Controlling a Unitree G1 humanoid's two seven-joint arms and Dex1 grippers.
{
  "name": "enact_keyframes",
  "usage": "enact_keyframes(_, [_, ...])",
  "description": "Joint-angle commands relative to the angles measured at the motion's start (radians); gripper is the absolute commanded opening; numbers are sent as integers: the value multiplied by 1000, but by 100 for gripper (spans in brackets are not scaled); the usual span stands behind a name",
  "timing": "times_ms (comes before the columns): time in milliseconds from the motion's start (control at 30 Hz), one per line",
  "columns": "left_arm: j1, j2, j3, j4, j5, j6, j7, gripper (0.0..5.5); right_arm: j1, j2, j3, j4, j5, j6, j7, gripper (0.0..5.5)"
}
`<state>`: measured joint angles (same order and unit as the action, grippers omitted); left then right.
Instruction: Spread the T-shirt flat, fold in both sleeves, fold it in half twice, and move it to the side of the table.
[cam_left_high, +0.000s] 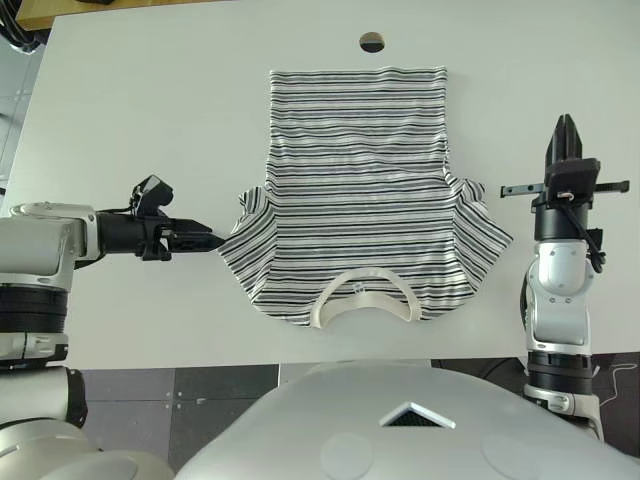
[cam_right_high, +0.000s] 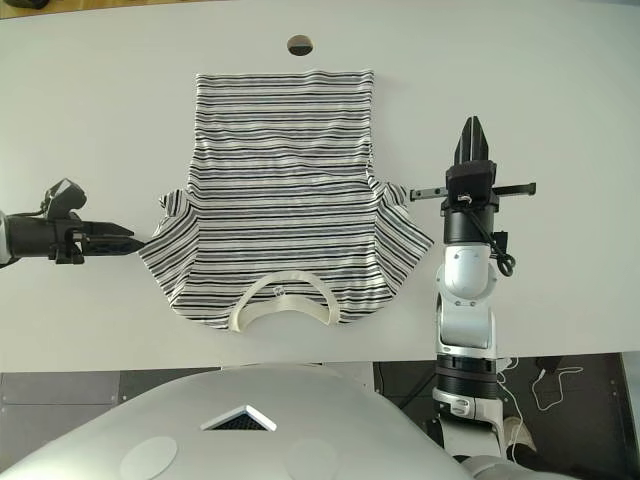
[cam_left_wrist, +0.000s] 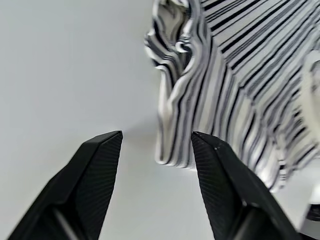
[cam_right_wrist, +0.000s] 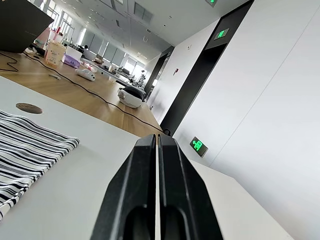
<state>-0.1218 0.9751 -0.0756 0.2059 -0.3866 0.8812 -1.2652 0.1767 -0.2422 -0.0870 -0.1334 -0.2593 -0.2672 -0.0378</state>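
Note:
The black-and-white striped T-shirt lies flat on the white table, its cream collar toward me and its hem at the far side. Both sleeves are spread outward; the left sleeve is wrinkled at its edge. My left gripper is open, low over the table, with its fingertips just short of that sleeve's edge. My right gripper is shut and empty, pointing away from me, to the right of the right sleeve and apart from it.
A round cable hole sits in the table beyond the hem. Bare tabletop extends left and right of the shirt. The table's front edge runs close below the collar. A wooden desk with bottles stands behind.

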Motion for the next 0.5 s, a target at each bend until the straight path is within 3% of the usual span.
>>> enact_keyframes(33, [-12, 8, -20, -15, -7, 36, -11, 256, -14, -1, 5, 0, -12, 13, -3, 10])
enact_keyframes(233, [32, 13, -50, -83, -2, 15, -21, 256, -20, 1, 8, -1, -27, 12, -9, 10])
enact_keyframes(500, [41, 20, -50, -79, 11, -36, -17, 135, -20, 2, 8, -3, -27, 14, -10, 10])
